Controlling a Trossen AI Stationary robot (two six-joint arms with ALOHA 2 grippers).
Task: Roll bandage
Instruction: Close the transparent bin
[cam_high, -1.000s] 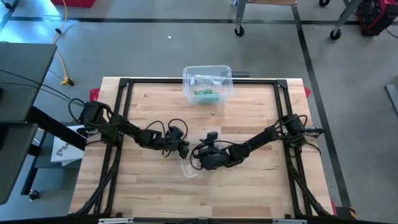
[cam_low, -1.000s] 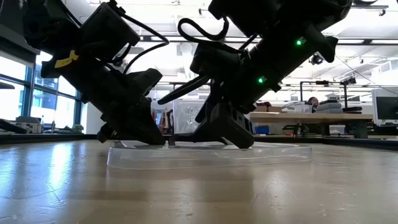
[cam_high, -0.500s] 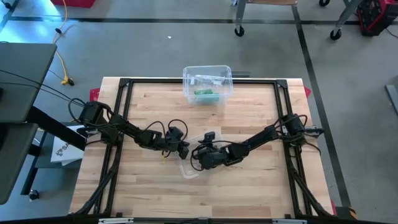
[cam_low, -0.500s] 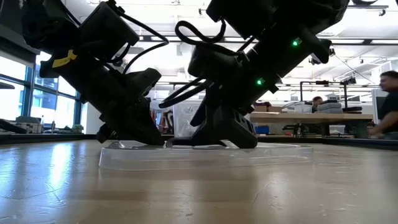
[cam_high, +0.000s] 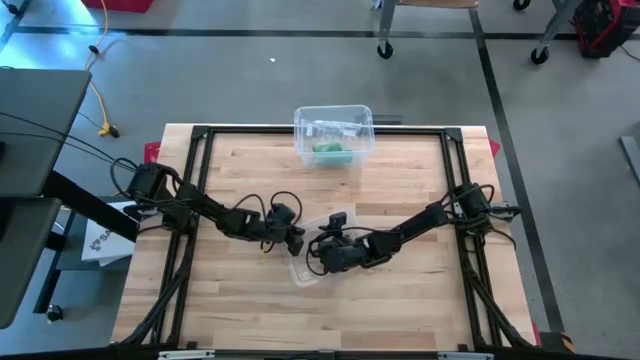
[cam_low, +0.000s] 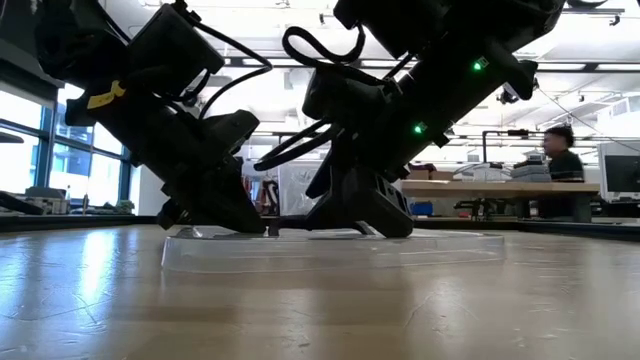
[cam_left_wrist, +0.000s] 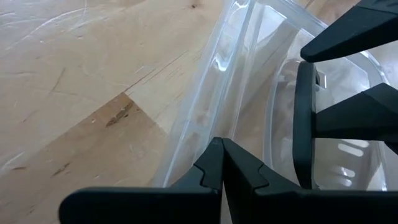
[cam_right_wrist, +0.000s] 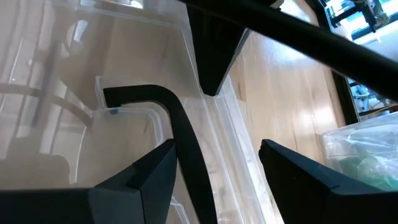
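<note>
My right gripper (cam_high: 322, 250) is holding still over the clear lid (cam_low: 330, 248), fingers part open. My left gripper (cam_high: 296, 240) is clenching its rim; a slip could skid the lid away.

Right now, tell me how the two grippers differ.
The left gripper is shut, its fingertips pressed together on the rim of the clear plastic lid; the right gripper stands part open, its fingers spread over the same lid. In the high view the left gripper comes in from the table's left side, the right gripper from its right. Both are dark, two-fingered and low at the lid in the table's middle.
</note>
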